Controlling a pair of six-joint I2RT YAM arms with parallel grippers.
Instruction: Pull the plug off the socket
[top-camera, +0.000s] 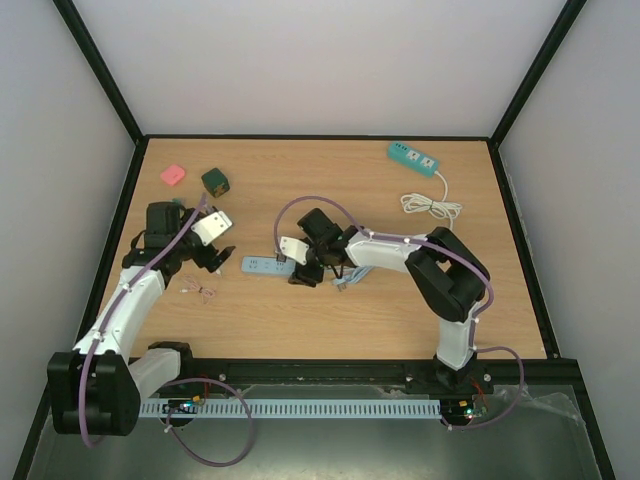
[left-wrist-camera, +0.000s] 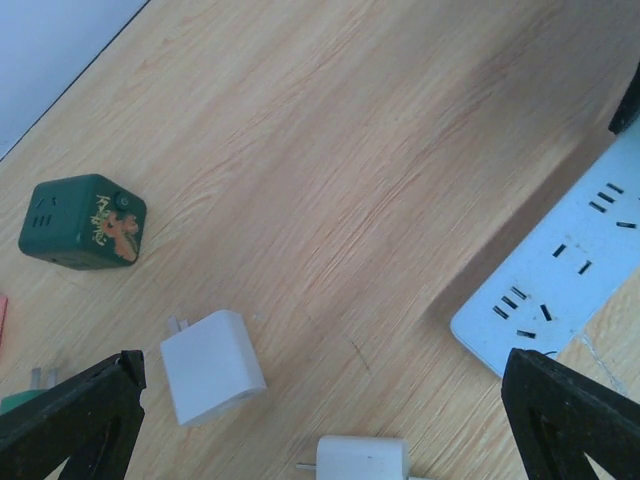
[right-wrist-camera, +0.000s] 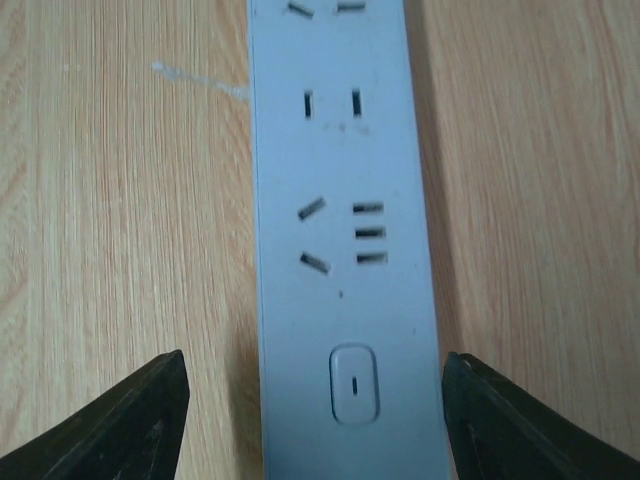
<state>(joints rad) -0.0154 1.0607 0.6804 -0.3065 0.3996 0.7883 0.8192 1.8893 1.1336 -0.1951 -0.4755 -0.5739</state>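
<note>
A pale blue power strip (top-camera: 264, 266) lies flat on the wooden table. In the right wrist view the strip (right-wrist-camera: 345, 150) runs between my open right gripper (right-wrist-camera: 315, 362), whose fingers flank the end with the switch (right-wrist-camera: 353, 383). All sockets seen there are empty. My left gripper (left-wrist-camera: 322, 365) is open and empty, above the table to the left of the strip (left-wrist-camera: 560, 270). A white plug block (left-wrist-camera: 210, 365) lies on its side between its fingers, and a second white plug (left-wrist-camera: 365, 460) lies at the bottom edge. Both are loose on the table. In the top view the left gripper (top-camera: 218, 258) and right gripper (top-camera: 303, 272) sit at opposite ends of the strip.
A green cube adapter (top-camera: 214, 181) and a pink block (top-camera: 172, 175) lie at the back left. A teal power strip (top-camera: 414, 158) with a coiled white cord (top-camera: 432, 207) lies at the back right. Thin wire bits (top-camera: 203, 290) lie near the left gripper. Black frame rails border the table.
</note>
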